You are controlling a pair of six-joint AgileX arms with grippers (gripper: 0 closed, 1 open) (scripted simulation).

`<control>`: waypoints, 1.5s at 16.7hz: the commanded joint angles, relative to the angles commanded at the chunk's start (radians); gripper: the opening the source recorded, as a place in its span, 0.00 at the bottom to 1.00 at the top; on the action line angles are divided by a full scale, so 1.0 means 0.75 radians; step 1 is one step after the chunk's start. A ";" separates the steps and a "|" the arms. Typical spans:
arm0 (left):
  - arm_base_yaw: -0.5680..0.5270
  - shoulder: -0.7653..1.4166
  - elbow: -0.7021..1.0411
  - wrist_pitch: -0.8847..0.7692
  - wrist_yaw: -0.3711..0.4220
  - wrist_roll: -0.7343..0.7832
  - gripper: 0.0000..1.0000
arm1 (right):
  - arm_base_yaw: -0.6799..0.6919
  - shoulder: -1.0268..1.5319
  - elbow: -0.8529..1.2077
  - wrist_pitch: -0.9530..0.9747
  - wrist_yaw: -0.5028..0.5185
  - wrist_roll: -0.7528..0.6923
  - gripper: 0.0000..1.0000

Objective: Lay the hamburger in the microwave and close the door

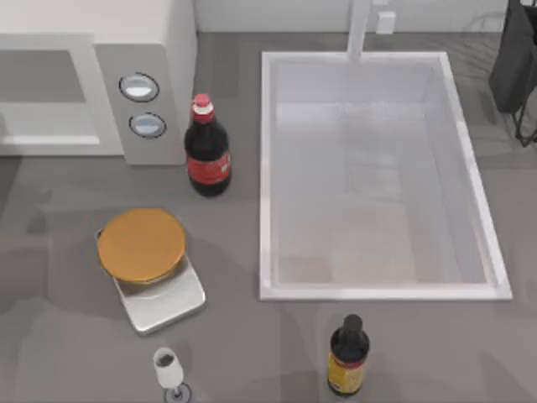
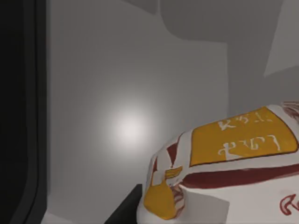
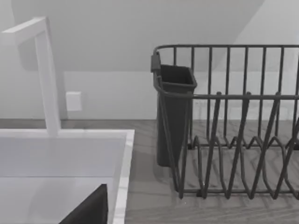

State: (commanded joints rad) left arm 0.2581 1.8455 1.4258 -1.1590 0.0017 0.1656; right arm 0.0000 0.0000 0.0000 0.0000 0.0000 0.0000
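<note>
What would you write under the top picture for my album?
A white microwave, cola bottle, kitchen scale and sink seen from above.

No lettering can be read. The hamburger (image 2: 224, 182) wrapper carries white marks on an orange-yellow patch, illegible; the cola bottle (image 1: 207, 158) has a red label, its print indistinct.
</note>
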 joint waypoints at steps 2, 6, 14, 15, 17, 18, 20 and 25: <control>0.000 0.011 -0.007 0.041 0.006 -0.003 0.00 | 0.000 0.000 0.000 0.000 0.000 0.000 1.00; -0.006 0.073 -0.048 0.293 0.038 -0.015 0.00 | 0.000 0.000 0.000 0.000 0.000 0.000 1.00; -0.042 0.258 -0.236 1.382 0.149 -0.049 0.00 | 0.000 0.000 0.000 0.000 0.000 0.000 1.00; -0.048 0.278 -0.269 1.542 0.164 -0.054 0.00 | 0.000 0.000 0.000 0.000 0.000 0.000 1.00; -0.061 0.312 -0.338 1.846 0.192 -0.063 0.00 | 0.000 0.000 0.000 0.000 0.000 0.000 1.00; -0.068 0.327 -0.373 1.985 0.206 -0.068 0.00 | 0.000 0.000 0.000 0.000 0.000 0.000 1.00; -0.080 0.354 -0.441 2.226 0.231 -0.077 0.00 | 0.000 0.000 0.000 0.000 0.000 0.000 1.00; -0.097 0.404 -0.572 2.585 0.274 -0.099 0.00 | 0.000 0.000 0.000 0.000 0.000 0.000 1.00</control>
State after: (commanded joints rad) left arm 0.1853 2.1483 0.9967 0.7796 0.2075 0.0910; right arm 0.0000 0.0000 0.0000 0.0000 0.0000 0.0000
